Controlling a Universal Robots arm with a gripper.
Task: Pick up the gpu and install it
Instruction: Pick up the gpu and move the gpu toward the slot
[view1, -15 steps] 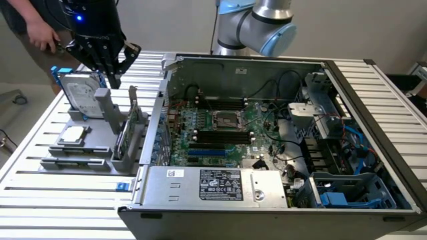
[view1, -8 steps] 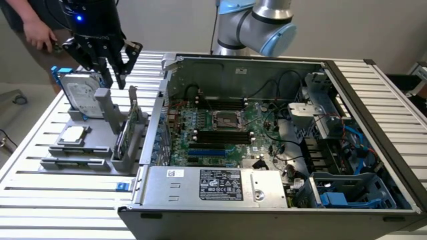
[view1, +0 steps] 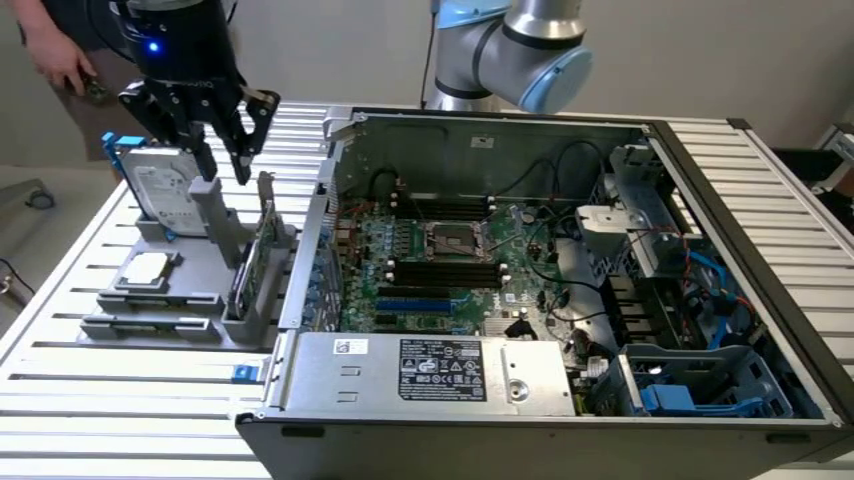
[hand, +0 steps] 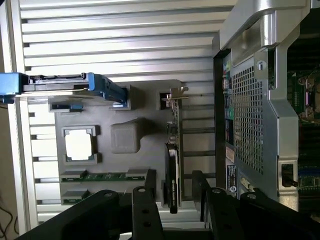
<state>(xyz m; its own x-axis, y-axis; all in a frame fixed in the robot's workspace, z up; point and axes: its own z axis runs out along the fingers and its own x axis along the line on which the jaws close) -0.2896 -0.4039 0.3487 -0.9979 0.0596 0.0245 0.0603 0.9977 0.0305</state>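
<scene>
The gripper's (hand: 172, 182) two black fingers (hand: 146, 210) sit closest to the wrist camera. They are spread apart and hold nothing. Seen from the wrist, the graphics card (hand: 172, 160) stands on edge in line with the gap between them, with its silver bracket at the far end.

In the exterior view the gripper (view1: 227, 178) hangs in the upper left of the frame. Its fingertips are just above the gray holder (view1: 134, 328) and near the upper end of the graphics card (view1: 247, 270). The card stands upright in a slot on the side of the holder that faces the computer case (view1: 441, 375). I cannot tell whether a fingertip touches it.

The same gray holder (hand: 150, 115) also carries a hard drive (view1: 167, 190) in a blue frame, standing at its far end, and a square silver processor (view1: 150, 268) lying flat nearer the middle. The wrist view shows the hard drive (hand: 70, 82), the processor (hand: 79, 145) and two memory sticks (hand: 105, 176) lying in slots.

The open computer case fills the center and right of the exterior view, with its motherboard exposed. It rests on a slatted metal table (view1: 80, 400). A person's hand (view1: 60, 60) is at the top left corner.
</scene>
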